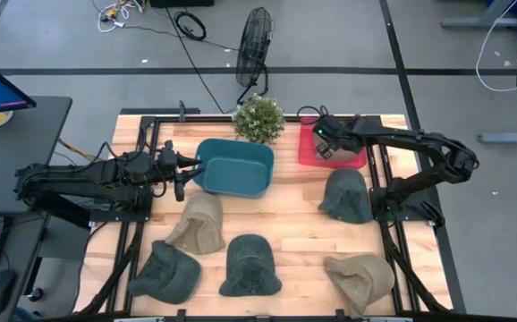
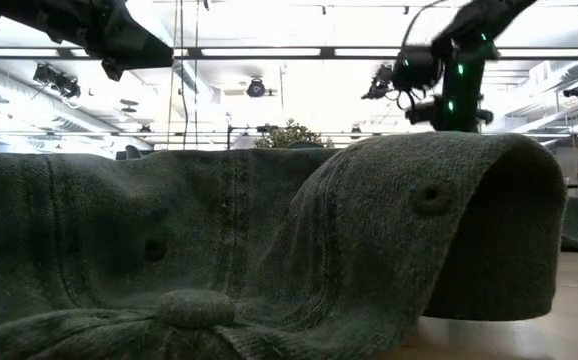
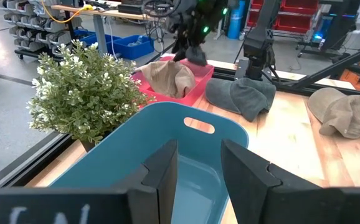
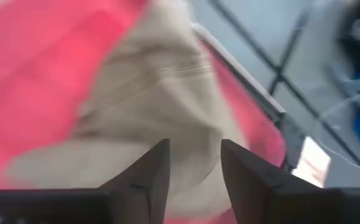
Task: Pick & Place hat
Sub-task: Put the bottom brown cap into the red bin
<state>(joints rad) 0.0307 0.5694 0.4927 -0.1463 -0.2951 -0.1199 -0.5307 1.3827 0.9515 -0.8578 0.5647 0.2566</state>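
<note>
A: Where is the right tool [image 1: 323, 136]?
B: Over the red bin [image 1: 352, 157] at the worktop's [image 1: 299, 228] far right edge, fingers [image 4: 152, 171] spread, a tan hat [image 4: 161, 118] lying in the bin beneath them.
A: And the left tool [image 1: 187, 168]?
B: At the teal bin's [image 1: 236, 165] left rim, fingers [image 3: 167, 171] apart, holding nothing.
A: The other hats?
B: A dark green hat [image 1: 345, 197] near the right edge, a tan cap [image 1: 198, 222] left of centre, two dark caps [image 1: 251, 266] along the near edge, another tan one [image 1: 359, 277] at the near right corner.
</note>
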